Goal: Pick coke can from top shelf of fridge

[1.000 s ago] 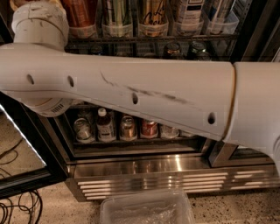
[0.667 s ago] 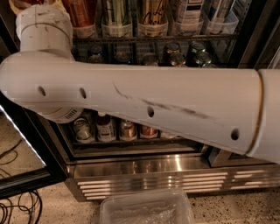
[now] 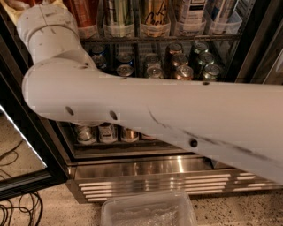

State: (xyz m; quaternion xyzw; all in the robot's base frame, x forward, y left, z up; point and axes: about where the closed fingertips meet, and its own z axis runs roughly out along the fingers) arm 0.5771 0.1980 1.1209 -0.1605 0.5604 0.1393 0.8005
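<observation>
The fridge [image 3: 168, 175] stands open in front of me, with wire racks of cans and a ribbed steel base grille. The top shelf [image 3: 177, 39] runs across the top of the view, fronted by clear plastic trays. A red can [image 3: 85, 13] stands in the leftmost visible tray, cut off by the top edge; I cannot tell whether it is the coke can, as no white script shows. My white arm [image 3: 177, 110] crosses the whole view, and its forearm [image 3: 48, 31] rises past the top left edge. The gripper is out of view beyond that edge.
Tall cans [image 3: 154, 15] fill the other top-shelf trays. Can tops [image 3: 181, 66] crowd the middle rack and small cans [image 3: 108, 132] the bottom rack. The open glass door [image 3: 22, 163] is at left, cables [image 3: 17, 212] lie on the floor, and a clear plastic bin [image 3: 148, 212] sits below.
The arm's elbow has shifted and the long link now slopes lower to the right, uncovering the middle rack's cans. The forearm still reaches up at top left.
</observation>
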